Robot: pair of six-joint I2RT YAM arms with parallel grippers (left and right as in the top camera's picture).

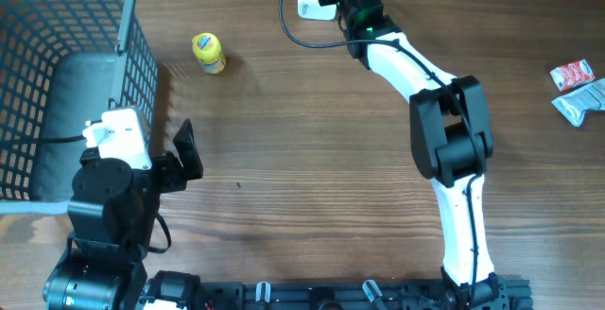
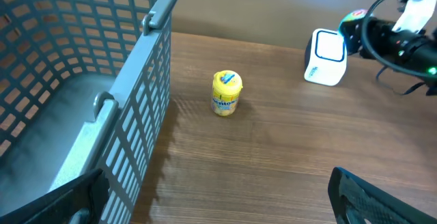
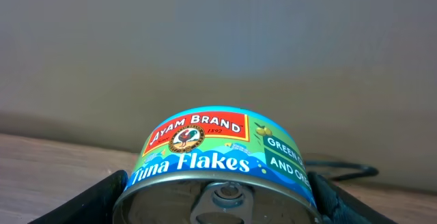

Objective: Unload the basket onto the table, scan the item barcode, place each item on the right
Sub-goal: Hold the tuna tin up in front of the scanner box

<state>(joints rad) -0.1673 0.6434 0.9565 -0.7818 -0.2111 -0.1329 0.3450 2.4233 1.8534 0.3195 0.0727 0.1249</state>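
Far left: grey mesh basket [image 1: 57, 64] on the wooden desk [image 1: 302, 187], its wall just beside the left arm

Left claw [image 2: 218, 207]: fingers wide apart, nothing between them, high over bare desk next to the basket wall

Ahead of it: small yellow bottle [image 1: 208, 53] standing upright, clear of the basket, blue mark on the cap

Centre, far edge of desk: white scanner [image 1: 310, 4], black cable [image 1: 286, 22] curving round its left side

Right claw [image 3: 218, 200]: up at the scanner, arm stretched across from the near right. It is clamped on the tuna can [image 3: 205, 159], with a black pad against each side of the tin. The label "Ayam Brand Tuna Flakes" faces the wrist camera, and the pull-tab lid shows below it. In the left wrist view the can sits just beside the scanner's top; whether the two touch cannot be told

Far right edge: red packet [image 1: 571, 74] and silver packet [image 1: 580, 104] lying just beside each other, well apart from both arms
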